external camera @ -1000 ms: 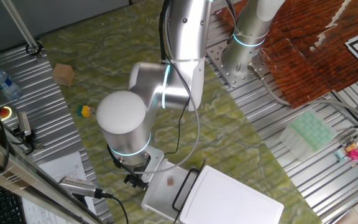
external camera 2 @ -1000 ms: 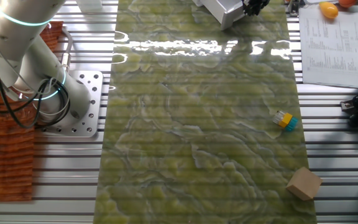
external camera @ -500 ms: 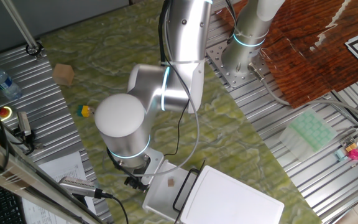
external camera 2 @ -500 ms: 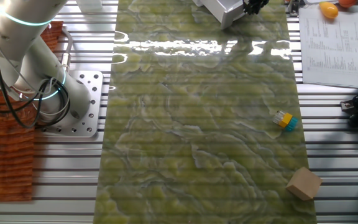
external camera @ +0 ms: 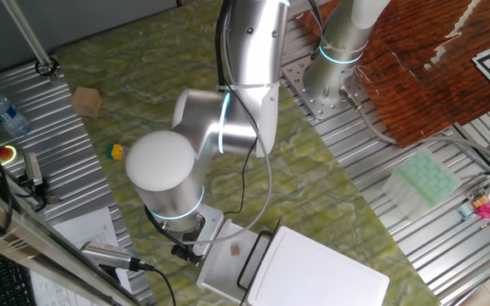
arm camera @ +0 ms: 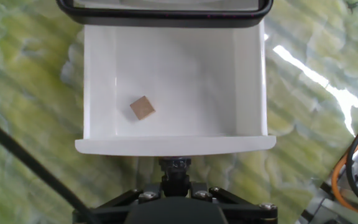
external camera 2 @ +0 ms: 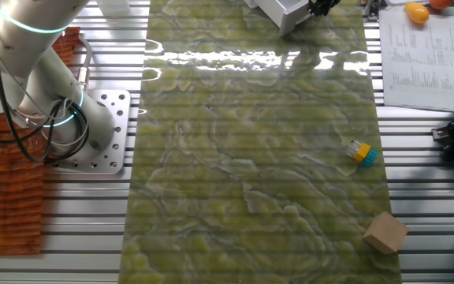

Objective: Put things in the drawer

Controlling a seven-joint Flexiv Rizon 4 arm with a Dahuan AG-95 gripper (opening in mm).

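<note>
The drawer (arm camera: 174, 146) is pulled out of the white box (external camera: 313, 272), and it sits on the green mat (external camera 2: 251, 158). In the hand view you look down into the drawer. A tiny brown cube (arm camera: 142, 107) lies on the drawer floor, near the left wall and closer to the front wall than to the box. It touches no wall. The same cube (external camera: 234, 249) shows as a small tan spot inside the drawer in one fixed view. A black wire loop (arm camera: 166, 9) runs across the top of the hand view, at the box end of the drawer. The gripper (arm camera: 174, 167) is right at the front wall of the drawer, on the outside, at the middle. Its black body fills the bottom of the hand view, and a small round piece sits against the front wall. I cannot tell if the fingers are apart or together, because they do not show clearly. In one fixed view the gripper (external camera: 187, 248) hangs low under the big silver arm (external camera: 228, 110), just beside the drawer's front end. Far from the drawer, a tan block (external camera 2: 385, 233) and a small yellow and blue toy (external camera 2: 360, 152) lie on the mat. A sheet of paper (external camera 2: 418, 55) lies beside the mat.
</note>
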